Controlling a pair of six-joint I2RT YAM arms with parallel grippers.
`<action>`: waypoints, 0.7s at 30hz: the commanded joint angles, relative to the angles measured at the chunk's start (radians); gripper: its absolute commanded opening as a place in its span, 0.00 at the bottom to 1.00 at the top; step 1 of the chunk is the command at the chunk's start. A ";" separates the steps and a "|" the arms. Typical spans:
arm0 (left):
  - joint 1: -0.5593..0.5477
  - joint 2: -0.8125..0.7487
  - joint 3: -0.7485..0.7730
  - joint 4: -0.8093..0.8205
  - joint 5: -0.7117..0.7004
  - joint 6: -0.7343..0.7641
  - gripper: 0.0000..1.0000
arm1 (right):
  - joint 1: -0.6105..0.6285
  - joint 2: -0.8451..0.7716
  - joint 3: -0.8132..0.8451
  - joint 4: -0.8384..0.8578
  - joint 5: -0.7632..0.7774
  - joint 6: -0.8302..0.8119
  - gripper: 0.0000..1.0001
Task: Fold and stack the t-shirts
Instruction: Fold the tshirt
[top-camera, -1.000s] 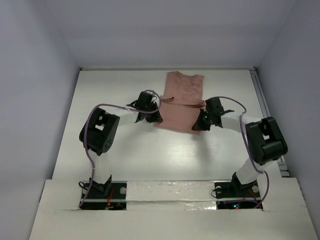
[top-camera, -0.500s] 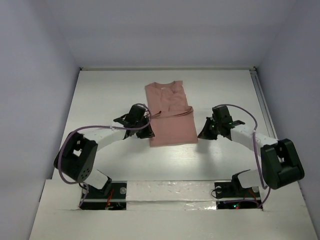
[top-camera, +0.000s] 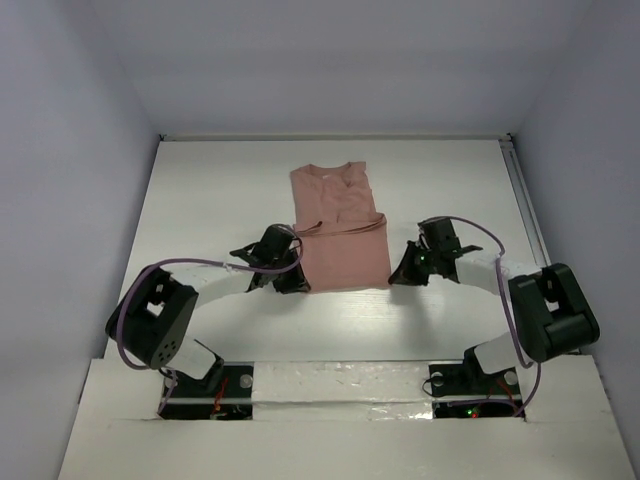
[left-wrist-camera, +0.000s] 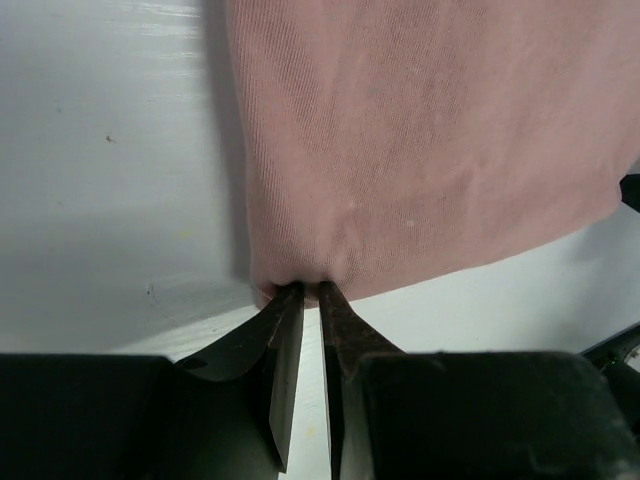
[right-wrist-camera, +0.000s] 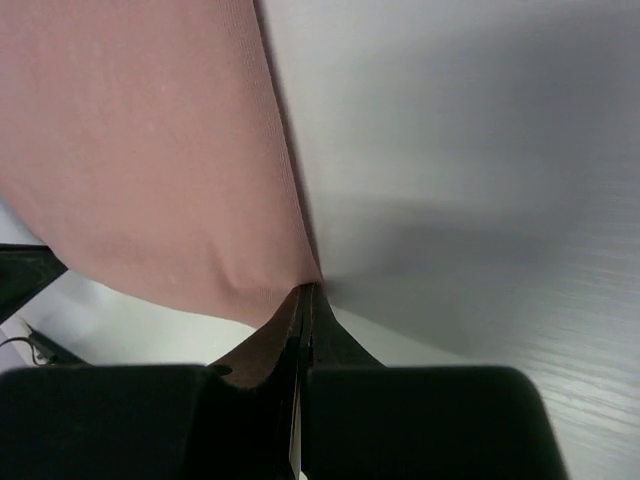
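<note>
The left gripper has its jaws pinched almost together on the near left corner of the t-shirt, and the cloth puckers at the tips. The right gripper is clamped tight on the near right corner of the same hem. From those two corners the t-shirt lies on the white table, reaching away from both grippers. It is folded narrow, with a creased band across its middle and the neckline at its far end.

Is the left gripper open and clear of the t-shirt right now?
No, the left gripper is pinched shut on the near corner of the t-shirt in its wrist view.
</note>
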 joint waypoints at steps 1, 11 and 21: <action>-0.003 0.018 -0.051 -0.008 -0.059 -0.003 0.12 | 0.008 -0.045 -0.028 -0.072 0.058 -0.023 0.00; -0.003 -0.104 0.022 -0.114 -0.124 0.028 0.12 | 0.052 -0.041 0.305 -0.115 -0.005 -0.098 0.00; -0.012 -0.086 0.150 -0.091 -0.072 -0.001 0.13 | 0.169 0.425 0.710 -0.091 0.041 -0.129 0.00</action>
